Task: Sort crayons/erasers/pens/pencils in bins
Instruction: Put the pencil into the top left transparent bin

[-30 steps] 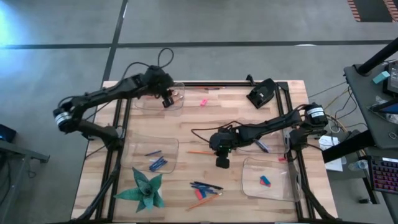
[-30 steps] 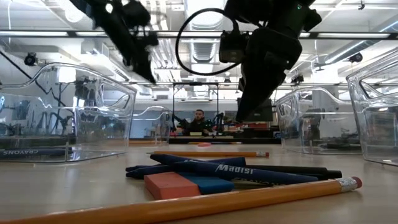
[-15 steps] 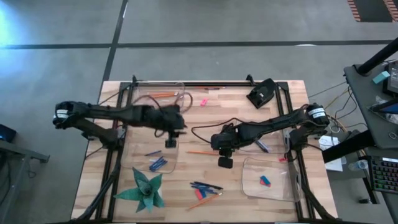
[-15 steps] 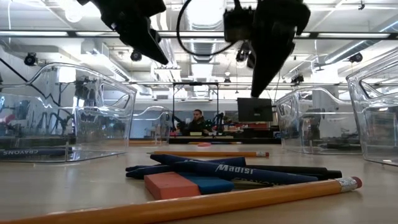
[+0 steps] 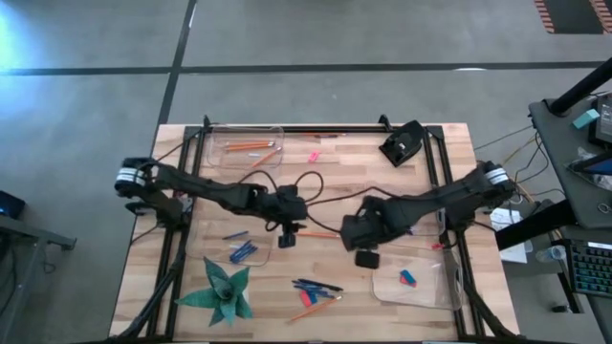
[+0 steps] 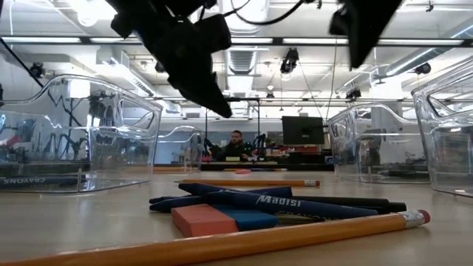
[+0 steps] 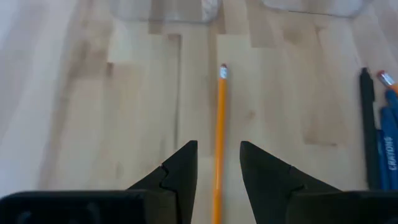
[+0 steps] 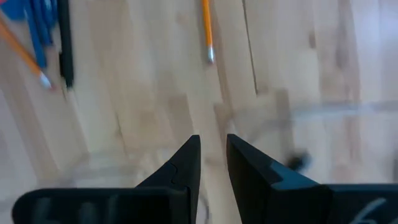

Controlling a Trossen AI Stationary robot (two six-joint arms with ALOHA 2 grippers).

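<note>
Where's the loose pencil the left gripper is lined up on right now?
In the high view, the lone pencil lies mid-table, directly under the left gripper, between it and the right gripper. In the left wrist view it runs between the open fingers.

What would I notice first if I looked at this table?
Two dark robot arms meet mid-table; the left gripper hangs open right over an orange pencil. A green spiky plant sits at the front left corner, with a heap of pens beside it.
</note>
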